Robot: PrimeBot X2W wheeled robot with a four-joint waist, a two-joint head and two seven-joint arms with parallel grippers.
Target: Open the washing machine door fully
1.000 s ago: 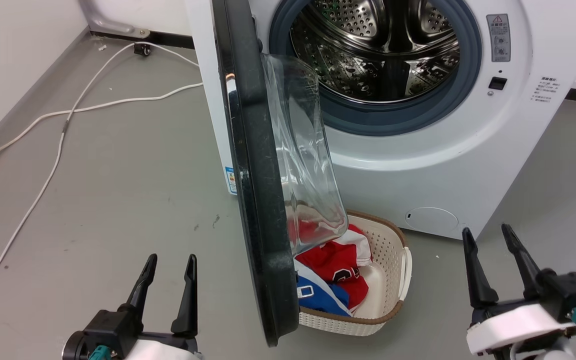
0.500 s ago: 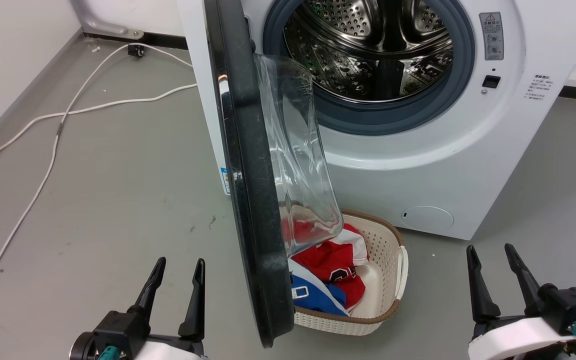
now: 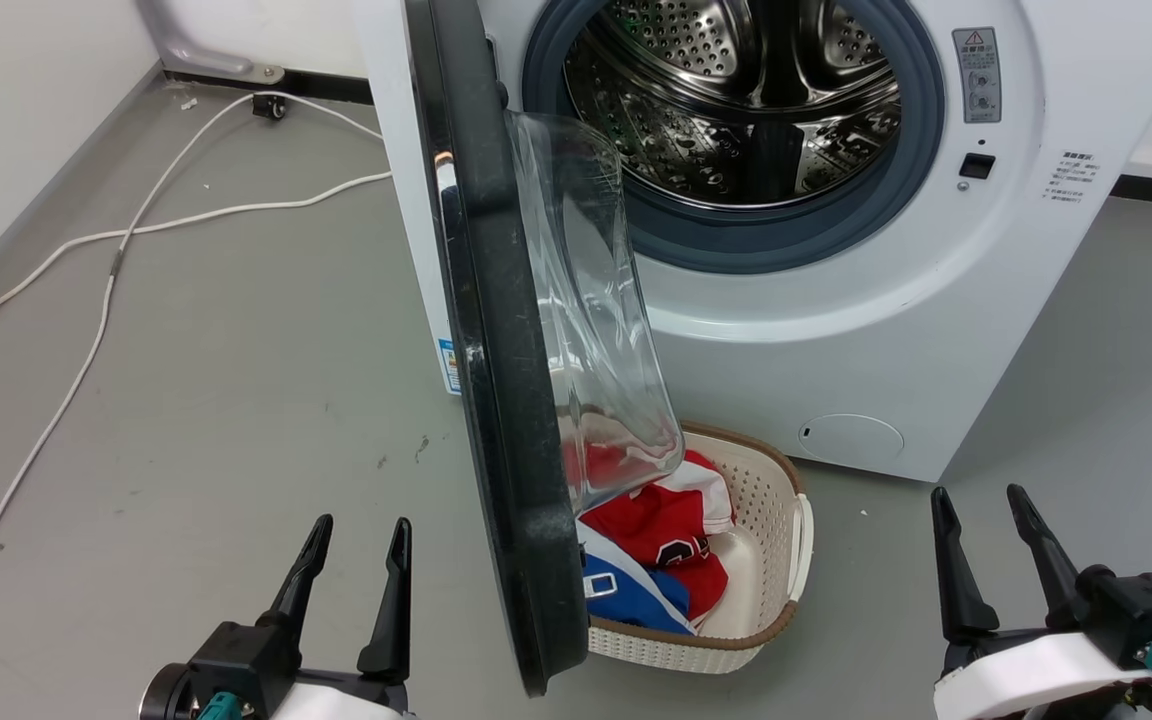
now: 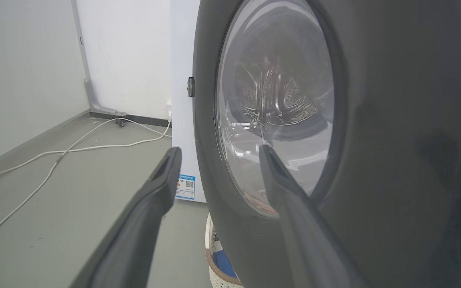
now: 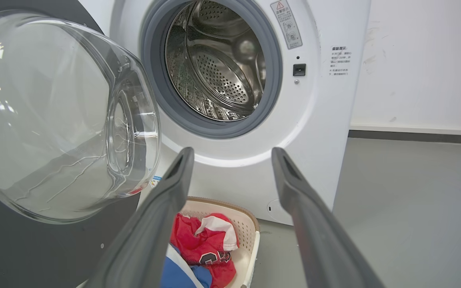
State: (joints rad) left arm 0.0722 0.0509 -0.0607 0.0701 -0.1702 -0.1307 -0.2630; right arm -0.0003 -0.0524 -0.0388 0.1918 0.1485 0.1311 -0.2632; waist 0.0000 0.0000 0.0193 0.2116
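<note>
Standing about square to the front of the washing machine (image 3: 836, 330), the washing machine door (image 3: 506, 400) is edge-on in the head view and hinged at the machine's left side. Judged half open, not fully. Its glass bowl (image 3: 596, 330) bulges toward the drum (image 3: 736, 90) side.

Left pincer (image 3: 363, 522): released, fingers spread, nothing held, low on the door's outer-face side. In the left wrist view one finger overlaps the dark face; cannot tell if it touches.

Right pincer (image 3: 975, 492): released, empty, on the door's inner side, well apart from it.

A laundry basket (image 3: 804, 520) with red and blue clothes (image 3: 666, 540) sits on the floor (image 3: 236, 400) just under the door's lower rim, on the inner side. A white cable (image 3: 106, 300) lies on the floor beyond the door's outer side.

Risks, judged:
- The left pincer sits in the door's onward swing, so a push from the inner side could drive the door into that arm and stall it.
- A push placed on the glass bowl rather than the black rim could skid off, since the surface is curved and slick.
- A low reach from the inner side could clip the basket or snag the clothes.
- The glossy rim gives poor grip, so a hooking finger may slide off and the door may stop short of full open.
- If the base rolls toward the door's outer side, the wheels could catch the cable.
</note>
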